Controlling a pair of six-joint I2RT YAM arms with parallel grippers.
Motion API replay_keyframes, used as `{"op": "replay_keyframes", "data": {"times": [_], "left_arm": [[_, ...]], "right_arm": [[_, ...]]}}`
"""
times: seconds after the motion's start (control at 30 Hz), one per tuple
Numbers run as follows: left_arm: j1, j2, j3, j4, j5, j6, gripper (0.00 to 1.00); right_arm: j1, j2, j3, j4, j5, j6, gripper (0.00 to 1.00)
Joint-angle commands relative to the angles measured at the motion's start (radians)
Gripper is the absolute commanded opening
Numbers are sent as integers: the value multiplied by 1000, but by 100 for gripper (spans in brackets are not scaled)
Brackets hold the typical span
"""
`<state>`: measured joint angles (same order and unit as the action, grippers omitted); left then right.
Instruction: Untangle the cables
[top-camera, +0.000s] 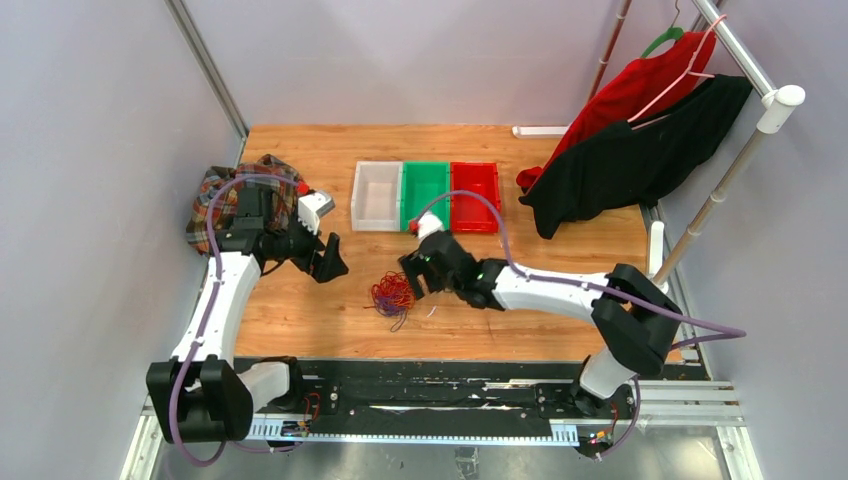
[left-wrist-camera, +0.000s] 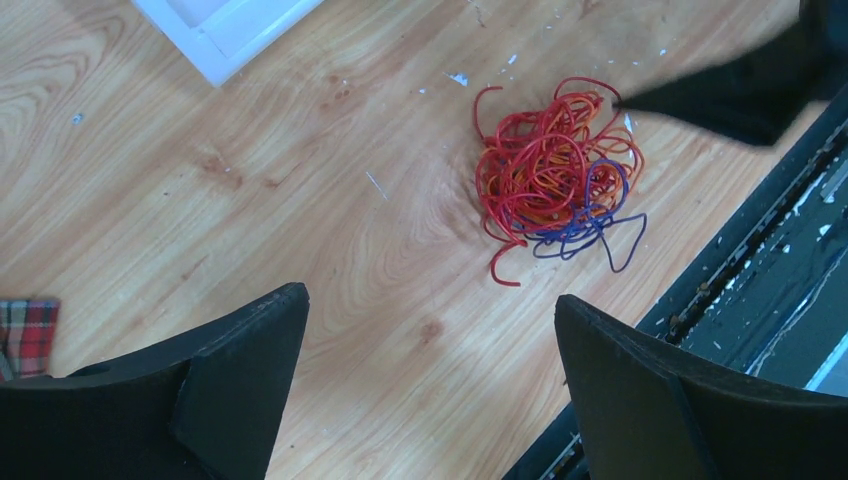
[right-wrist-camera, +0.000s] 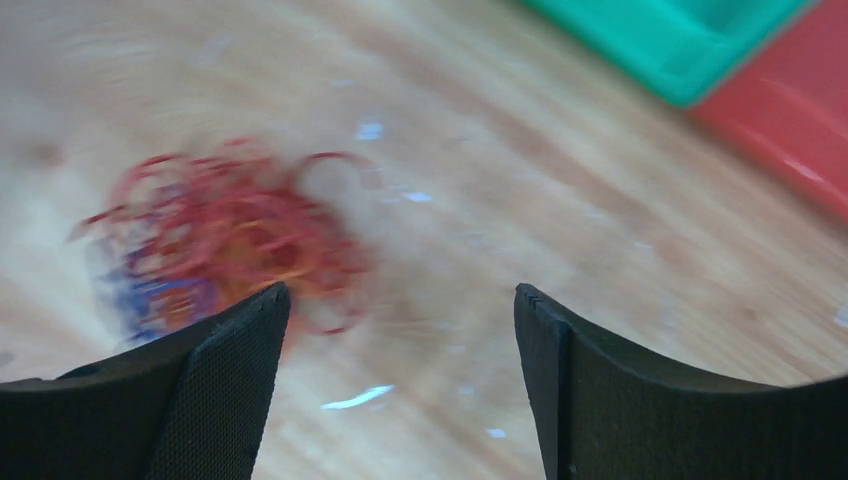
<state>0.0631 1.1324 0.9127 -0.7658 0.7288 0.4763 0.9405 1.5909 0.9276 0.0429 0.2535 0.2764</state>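
The cables (top-camera: 392, 295) lie in one tangled clump of red, orange and dark purple wires on the wooden table, near its front middle. In the left wrist view the cables (left-wrist-camera: 555, 180) lie ahead of my open fingers. My left gripper (top-camera: 332, 262) is open and empty, to the left of the clump and apart from it. My right gripper (top-camera: 416, 277) is open and empty, just right of the clump. In the blurred right wrist view the cables (right-wrist-camera: 225, 230) sit by the left fingertip (right-wrist-camera: 262, 310).
Three bins stand side by side at the back: white (top-camera: 376, 195), green (top-camera: 425, 190), red (top-camera: 474, 192). A plaid cloth (top-camera: 215, 200) lies at the left. Red and black garments (top-camera: 625, 150) hang from a rack at the right. A black rail (top-camera: 430, 385) runs along the front edge.
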Motion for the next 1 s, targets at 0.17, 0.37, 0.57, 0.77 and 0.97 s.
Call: {"op": "replay_keyframes", "data": {"times": [0.17,0.37,0.57,0.77,0.97], "left_arm": [[2,-35,-9,-50,29,72,98],[-27,59,11,-50,67,63,98],[-160,168,20,-4,31,52,98],[-231,268,55,49,68,38,98],[-255,362,104,81,149,51,94]], "right_arm": [[133,76,60,24,-216,36,76],[95,124,99,6,-335,21,53],[63,121,60,37,-396,-10,34],[52,90,24,79,-455,-61,16],[52,80,-10,101,-475,-120,7]]}}
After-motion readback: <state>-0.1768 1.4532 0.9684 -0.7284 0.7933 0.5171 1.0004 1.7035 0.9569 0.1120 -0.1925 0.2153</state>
